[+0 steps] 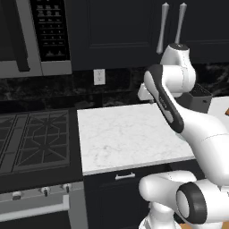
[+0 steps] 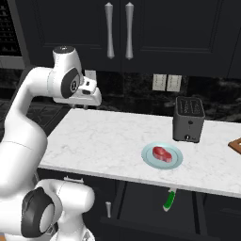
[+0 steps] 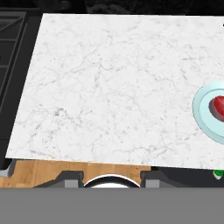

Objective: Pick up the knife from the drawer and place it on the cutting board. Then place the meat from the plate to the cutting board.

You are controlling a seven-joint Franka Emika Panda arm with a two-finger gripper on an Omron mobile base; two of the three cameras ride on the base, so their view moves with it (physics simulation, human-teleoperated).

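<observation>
— Looking for the knife (image 2: 168, 199). Where is it?

— In the open drawer (image 2: 137, 203), under the front edge of the tabletop (image 2: 108, 136). Its green handle shows almost straight below the plate (image 2: 175, 162), lying at a slant against the dark inside. The hand view catches a speck of the same green at its lower right.

— And the meat (image 2: 162, 153)?

— On the pale blue-green plate, roughly at its middle. The plate sits near the front of the white marble tabletop, just ahead of the black toaster (image 2: 188, 119) and apart from it.

— The cutting board (image 2: 236, 145)?

— A brown corner of it shows at the right edge of the right base view, on the tabletop, well to the right of the plate. I cannot see what lies on the rest of it.

— What about the fingers (image 3: 70, 178)?

— Two dark tips at the bottom of the hand view, standing apart with nothing between them. They hold nothing and touch nothing.

— Where are they?

— Raised over the rear left part of the tabletop, with the arm bent high above it. They are well apart from the plate and from the drawer. The hand view looks down on bare marble, with the plate and meat cut off at its right edge and the gas stove (image 1: 33, 138) beyond its left.
</observation>
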